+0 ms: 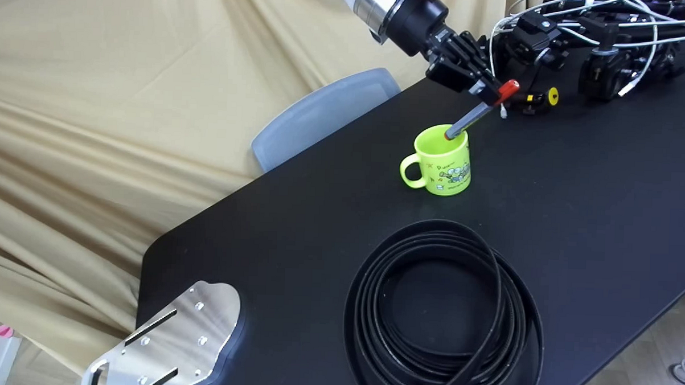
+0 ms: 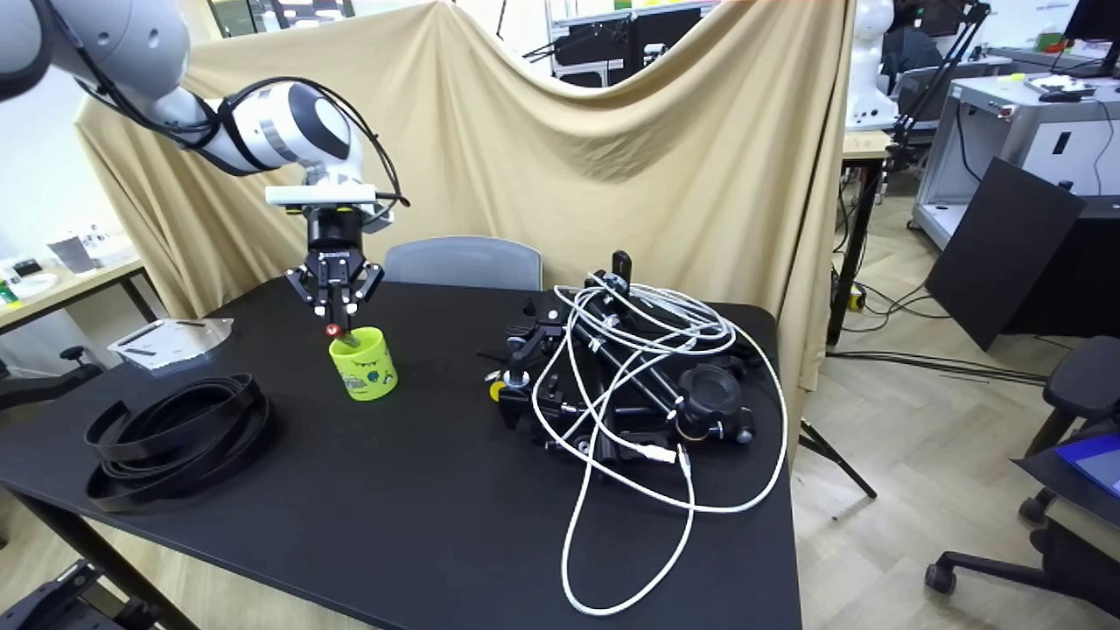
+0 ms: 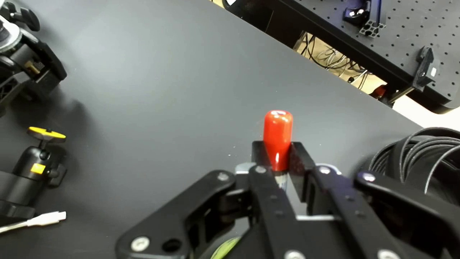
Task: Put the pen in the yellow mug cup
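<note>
The pen has a red-orange cap and a grey body; it shows in the wrist view (image 3: 278,131) and in both exterior views (image 1: 470,118) (image 2: 333,331). My gripper (image 3: 278,154) is shut on the pen near its red cap; it also shows in both exterior views (image 1: 489,95) (image 2: 338,317). The pen is tilted, and its lower end lies at the mouth of the yellow mug cup (image 1: 447,172), seemingly just inside the rim. The mug stands upright on the table, below my gripper; it also shows in an exterior view (image 2: 367,372). Only a sliver of it shows in the wrist view (image 3: 225,248).
A coil of black strap (image 1: 367,307) lies near the mug on the black table (image 1: 295,253). A metal plate (image 1: 172,337) lies at the table's end. Black tripod gear with white cables (image 2: 630,367) lies on the mug's other side. A grey chair (image 2: 464,261) stands behind.
</note>
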Robot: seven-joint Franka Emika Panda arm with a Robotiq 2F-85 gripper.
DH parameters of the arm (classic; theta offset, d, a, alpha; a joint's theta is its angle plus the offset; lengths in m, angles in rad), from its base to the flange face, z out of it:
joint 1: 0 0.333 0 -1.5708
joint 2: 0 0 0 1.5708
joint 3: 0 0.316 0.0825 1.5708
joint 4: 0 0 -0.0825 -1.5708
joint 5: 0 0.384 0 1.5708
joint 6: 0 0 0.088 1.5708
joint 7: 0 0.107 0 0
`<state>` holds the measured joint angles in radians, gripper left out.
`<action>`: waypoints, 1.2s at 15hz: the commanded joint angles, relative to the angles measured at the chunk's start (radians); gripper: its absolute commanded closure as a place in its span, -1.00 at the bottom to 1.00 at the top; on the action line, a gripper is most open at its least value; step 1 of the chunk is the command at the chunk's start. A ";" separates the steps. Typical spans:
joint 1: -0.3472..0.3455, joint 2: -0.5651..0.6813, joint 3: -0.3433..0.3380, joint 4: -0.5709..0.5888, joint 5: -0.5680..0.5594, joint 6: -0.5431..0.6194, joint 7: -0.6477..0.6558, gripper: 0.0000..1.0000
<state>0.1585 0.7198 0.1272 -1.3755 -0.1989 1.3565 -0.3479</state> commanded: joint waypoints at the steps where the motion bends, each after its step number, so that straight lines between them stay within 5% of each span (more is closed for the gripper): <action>1: 0.010 0.072 0.004 0.114 -0.027 -0.052 -0.027 0.90; 8: 0.025 0.147 0.004 0.212 -0.042 -0.065 -0.061 0.86; 9: 0.027 0.154 0.005 0.223 -0.043 -0.066 -0.066 0.09; 18: 0.021 0.072 0.022 0.146 -0.005 -0.009 -0.038 -0.97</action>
<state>0.1906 0.8433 0.1396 -1.1918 -0.2259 1.3434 -0.4142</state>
